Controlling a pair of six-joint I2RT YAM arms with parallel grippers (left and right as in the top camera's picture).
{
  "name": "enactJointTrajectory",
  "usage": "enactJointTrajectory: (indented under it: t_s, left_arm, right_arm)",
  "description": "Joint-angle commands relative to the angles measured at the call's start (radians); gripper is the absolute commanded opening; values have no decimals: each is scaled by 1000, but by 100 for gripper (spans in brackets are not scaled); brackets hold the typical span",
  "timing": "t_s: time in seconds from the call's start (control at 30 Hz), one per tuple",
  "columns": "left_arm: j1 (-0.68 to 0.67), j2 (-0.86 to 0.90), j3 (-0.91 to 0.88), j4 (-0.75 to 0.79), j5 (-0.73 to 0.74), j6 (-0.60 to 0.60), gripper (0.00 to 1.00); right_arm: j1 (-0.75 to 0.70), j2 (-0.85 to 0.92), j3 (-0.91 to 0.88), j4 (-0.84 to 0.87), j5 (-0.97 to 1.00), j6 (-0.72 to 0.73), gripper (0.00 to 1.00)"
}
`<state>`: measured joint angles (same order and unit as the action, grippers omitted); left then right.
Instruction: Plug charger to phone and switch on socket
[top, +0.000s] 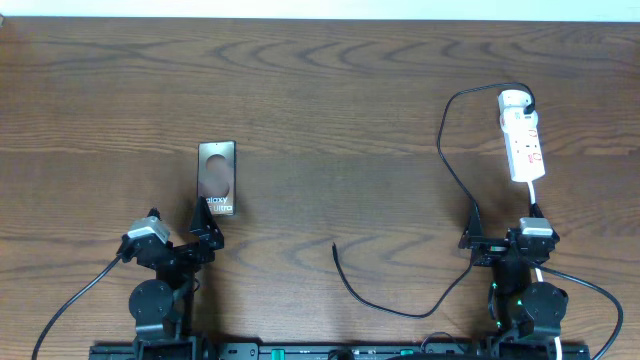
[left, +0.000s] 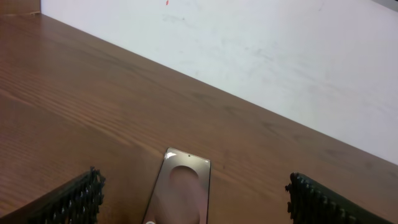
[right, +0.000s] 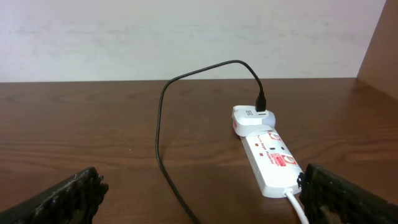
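Note:
The phone (top: 217, 178) lies flat at the left middle of the table, lettering end toward my left gripper (top: 205, 232), which is open just short of it. In the left wrist view the phone (left: 182, 196) sits between the open fingers, untouched. The white socket strip (top: 522, 141) lies at the far right with a white plug (top: 513, 100) at its far end. The black charger cable (top: 452, 170) runs from that plug down to a free tip (top: 334, 246) on the table centre. My right gripper (top: 503, 243) is open and empty, with the cable (right: 160, 137) and the strip (right: 267, 155) ahead of it.
The strip's white cord (right: 297, 208) runs back beside my right finger. A white wall (left: 261, 50) borders the far table edge. Both arm bases stand at the near table edge.

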<state>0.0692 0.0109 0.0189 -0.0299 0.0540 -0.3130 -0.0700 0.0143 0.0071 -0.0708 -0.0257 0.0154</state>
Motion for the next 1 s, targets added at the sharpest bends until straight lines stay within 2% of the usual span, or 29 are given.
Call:
enactJointTrajectory:
  t_s: [0.0,0.97]
  left_arm:
    - [3,-6,-14,-40,-2,13,92]
    - [4,0,-14,-36,-15,13,92]
  right_arm:
    - [-5,-7,-1,-5,13,14,99]
    - [-5,-7,-1,-5,13,14,99]
